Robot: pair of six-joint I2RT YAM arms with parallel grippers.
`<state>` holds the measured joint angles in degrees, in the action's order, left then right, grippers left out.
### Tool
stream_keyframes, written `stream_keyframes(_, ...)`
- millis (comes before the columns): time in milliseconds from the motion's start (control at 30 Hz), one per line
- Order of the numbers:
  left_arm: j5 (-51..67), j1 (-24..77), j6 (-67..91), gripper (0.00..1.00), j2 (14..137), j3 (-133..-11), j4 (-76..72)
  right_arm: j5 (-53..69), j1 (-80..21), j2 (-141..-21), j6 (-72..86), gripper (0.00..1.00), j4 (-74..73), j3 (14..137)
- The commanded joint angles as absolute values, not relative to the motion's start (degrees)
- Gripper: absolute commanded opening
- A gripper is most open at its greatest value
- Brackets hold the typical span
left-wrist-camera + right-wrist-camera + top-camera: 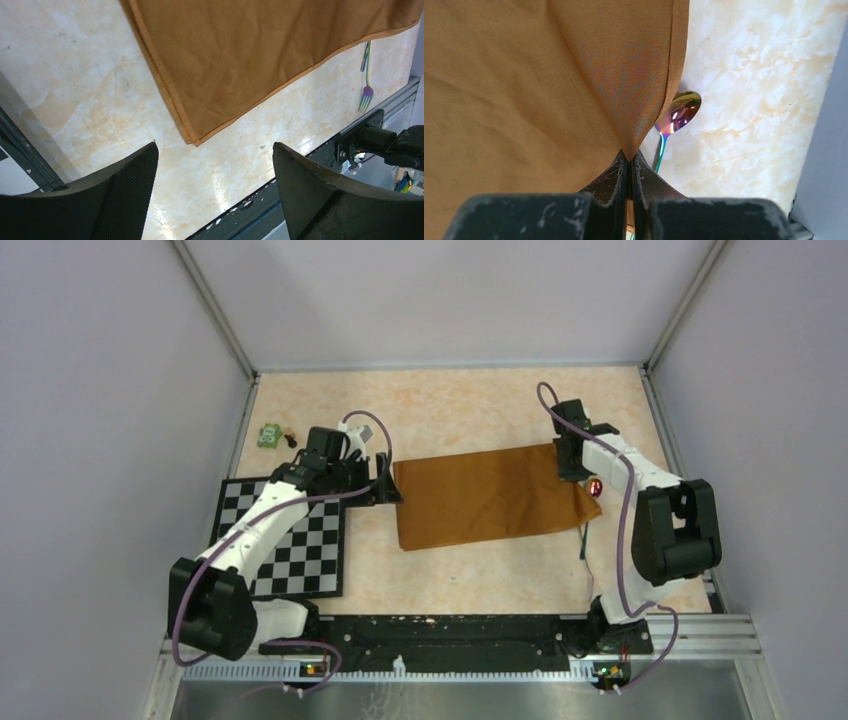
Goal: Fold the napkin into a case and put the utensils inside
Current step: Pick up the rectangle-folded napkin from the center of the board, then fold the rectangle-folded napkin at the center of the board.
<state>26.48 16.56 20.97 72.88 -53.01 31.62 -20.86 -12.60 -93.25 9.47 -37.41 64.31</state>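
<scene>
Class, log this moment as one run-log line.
right claw: shut on napkin edge | left claw: open, beside napkin | spoon: on table

Napkin (490,498): woven cloth, matt, fine ribbed weave, stitched hem, soft creases.
Table top (450,410): marble-look slab, smooth, faint sheen, small dark scuffs.
Spoon (681,111), at 4 o'clock of napkin in overhead view: polished metal, mirror-glossy, rainbow tint.
Fork (366,95), at 3 o'clock in left wrist view: same iridescent metal, thin.
Left gripper (214,150): black, matt; inner pads finely grained.
Right gripper (629,160): black, matt, scratched pale at tips.
Checkered mat (300,540), at 9 o'clock of napkin: flat, smooth, slight sheen.
Rail (700,630), 6 o'clock edge: bare grooved metal.
</scene>
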Motion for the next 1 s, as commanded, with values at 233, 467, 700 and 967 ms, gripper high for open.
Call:
stream_keyframes(233, 20.5, 14.6, 22.1, 0.91, 63.8, -49.1, 31.2, -22.1, -29.1, -99.4, 3.4, 0.0, -41.0, 78.7)
stream_keyframes(467, 19.3, 12.0, 24.8, 0.92, 57.1, -46.8, 30.5, -6.3, -42.4, -109.9, 4.5, 0.0, -42.4, 89.8)
stream_keyframes(700, 19.5, 11.9, 26.1, 0.93, 53.9, -45.4, 30.4, 3.4, -47.6, -113.8, 7.4, 0.0, -39.7, 93.8)
stream_keyframes(967, 20.3, 11.8, 27.0, 0.93, 53.7, -43.2, 28.8, 5.5, -48.7, -115.0, 9.3, 0.0, -40.3, 96.3)
